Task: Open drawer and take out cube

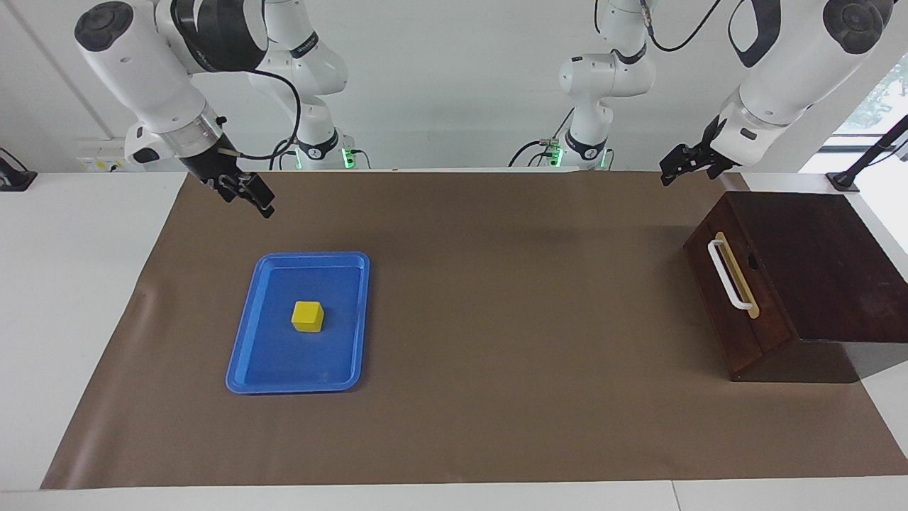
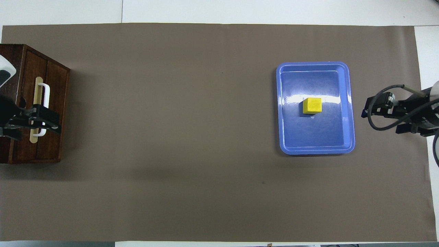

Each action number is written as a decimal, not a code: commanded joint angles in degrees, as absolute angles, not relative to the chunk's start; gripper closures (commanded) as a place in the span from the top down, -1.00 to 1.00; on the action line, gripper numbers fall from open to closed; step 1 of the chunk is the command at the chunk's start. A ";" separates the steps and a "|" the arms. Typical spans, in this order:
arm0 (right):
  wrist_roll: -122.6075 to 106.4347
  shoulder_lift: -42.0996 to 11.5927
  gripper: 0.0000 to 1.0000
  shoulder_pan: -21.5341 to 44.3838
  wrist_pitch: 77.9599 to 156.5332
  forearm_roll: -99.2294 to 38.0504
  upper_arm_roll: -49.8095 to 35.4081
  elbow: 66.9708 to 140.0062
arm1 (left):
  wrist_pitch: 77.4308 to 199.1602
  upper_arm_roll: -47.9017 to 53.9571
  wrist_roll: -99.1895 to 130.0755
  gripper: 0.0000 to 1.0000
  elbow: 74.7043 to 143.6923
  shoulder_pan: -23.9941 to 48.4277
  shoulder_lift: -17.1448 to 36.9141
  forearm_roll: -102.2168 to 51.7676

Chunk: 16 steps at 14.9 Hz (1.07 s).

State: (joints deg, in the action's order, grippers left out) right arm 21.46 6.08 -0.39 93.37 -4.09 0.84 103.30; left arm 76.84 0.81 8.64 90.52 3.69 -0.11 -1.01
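Grippers first: the right gripper (image 1: 248,193) is up in the air over the brown mat (image 1: 496,284), near the mat's edge at the right arm's end. Its fingers are spread wide and it holds nothing. The left gripper (image 1: 679,165) is up in the air too, above the mat just beside the wooden box (image 1: 816,262). It is open as well, it holds nothing, and it touches nothing.

The cube (image 1: 308,316) sits in the middle of the blue tray (image 1: 248,355), well apart from both grippers. The tray lies flat on the mat toward the right arm's end of the table.

The drawer (image 1: 731,284) is shut, flush in the box at the left arm's end. Its white handle (image 1: 725,275) faces the middle of the table.

The mat covers most of the white table (image 1: 64,284). A white wall stands at the robots' end. Between the tray and the box the mat is one big bare stretch.
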 commanded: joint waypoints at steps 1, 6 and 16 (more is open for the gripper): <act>7.89 7.56 1.00 -1.23 92.98 0.34 0.53 103.89 | 76.28 0.79 6.86 1.00 89.74 2.81 -0.53 -1.49; -0.09 7.38 1.00 -1.23 94.31 0.70 0.61 103.89 | 77.35 0.79 4.04 1.00 89.74 1.76 -0.53 -1.49; -2.20 7.65 1.00 -0.62 94.22 2.37 0.53 104.33 | 81.12 -0.35 1.32 1.00 91.67 1.76 -0.53 -1.05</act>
State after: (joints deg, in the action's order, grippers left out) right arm -1.30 7.10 -0.68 93.61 1.44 0.56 103.58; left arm 79.27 0.06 2.66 90.52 2.20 0.04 -1.01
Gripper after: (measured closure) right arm 0.000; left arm 0.000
